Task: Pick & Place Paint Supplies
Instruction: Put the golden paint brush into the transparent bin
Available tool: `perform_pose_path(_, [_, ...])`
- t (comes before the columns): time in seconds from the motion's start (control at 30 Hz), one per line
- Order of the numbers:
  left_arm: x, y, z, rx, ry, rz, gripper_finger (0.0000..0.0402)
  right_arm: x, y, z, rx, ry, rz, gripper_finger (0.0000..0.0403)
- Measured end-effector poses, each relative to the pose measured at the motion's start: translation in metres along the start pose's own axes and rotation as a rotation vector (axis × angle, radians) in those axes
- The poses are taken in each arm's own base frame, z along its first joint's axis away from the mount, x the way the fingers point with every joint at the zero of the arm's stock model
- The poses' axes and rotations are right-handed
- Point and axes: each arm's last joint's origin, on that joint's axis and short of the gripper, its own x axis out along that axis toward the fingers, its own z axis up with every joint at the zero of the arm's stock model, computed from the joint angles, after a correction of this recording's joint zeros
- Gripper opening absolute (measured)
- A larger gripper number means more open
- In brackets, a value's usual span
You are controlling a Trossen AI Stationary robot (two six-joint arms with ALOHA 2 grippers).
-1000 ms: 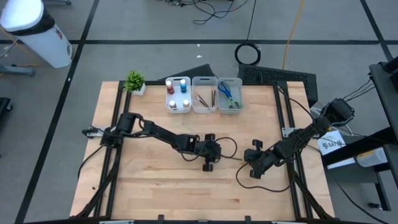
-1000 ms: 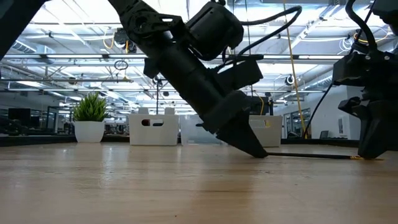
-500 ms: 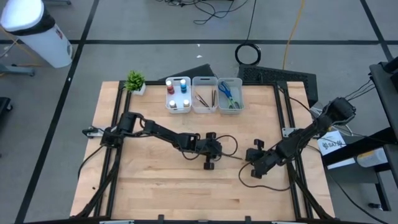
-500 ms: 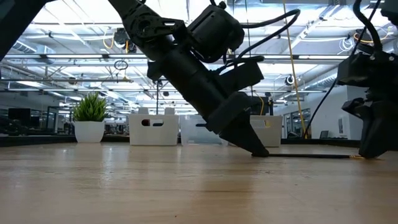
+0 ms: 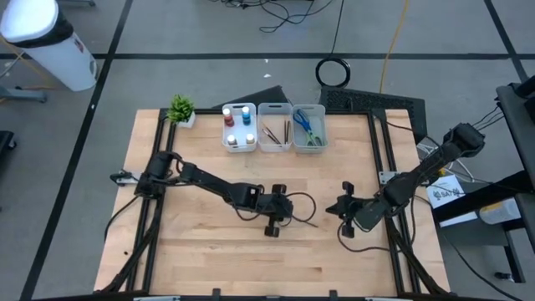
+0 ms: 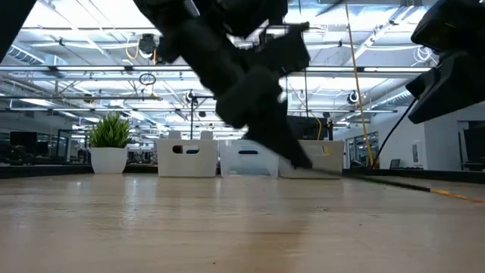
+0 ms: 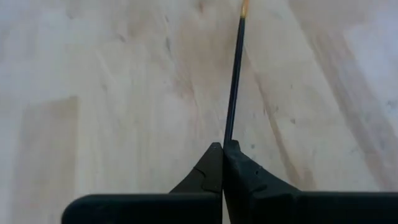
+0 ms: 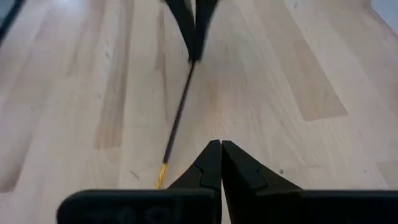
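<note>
A thin dark brush (image 7: 233,81) with a yellow far end (image 7: 244,6) sticks out ahead of my left gripper (image 7: 222,146), which is shut on it at the table's middle (image 5: 292,215). In the low view the brush (image 6: 409,186) slants down away from the fingers. Whether the yellow end touches the table I cannot tell. My right gripper (image 8: 219,144) is shut on nothing and hovers above the wood right of the brush's yellow end (image 8: 160,175), also seen from above (image 5: 339,209). My left gripper pinches the brush's dark end (image 7: 227,138) between its two fingertips. The fingers slant down from the table's left and lie along the brush. The held end is lifted and the brush runs on, tilted down, toward the right gripper.
Three whitish bins stand in a row at the far edge: one with paint bottles (image 5: 240,125), one with brushes (image 5: 275,130), one with scissors (image 5: 308,127). A small potted plant (image 5: 181,109) stands left of them. Bare wood lies all around the two grippers.
The brush lay flat on the table between the grippers. My left gripper has gone up with the brush's dark end, which now slants. My right gripper has risen from beside the yellow end and tipped nearer to level.
</note>
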Motion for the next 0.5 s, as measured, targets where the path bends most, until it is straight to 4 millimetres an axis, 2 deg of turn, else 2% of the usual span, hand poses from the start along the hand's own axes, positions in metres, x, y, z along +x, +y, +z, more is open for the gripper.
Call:
perform_pose_path(0.37, [-0.043,0.000,0.030,0.037,-0.100,0.052,0.0000,-0.001,-0.001,0.001,-0.003,-0.014,-0.021,0.0000])
perform_pose_path(0.5, [-0.049,0.000,0.032,0.038,-0.098,0.056,0.0000,0.001,-0.002,-0.002,0.023,-0.030,-0.013,0.0000])
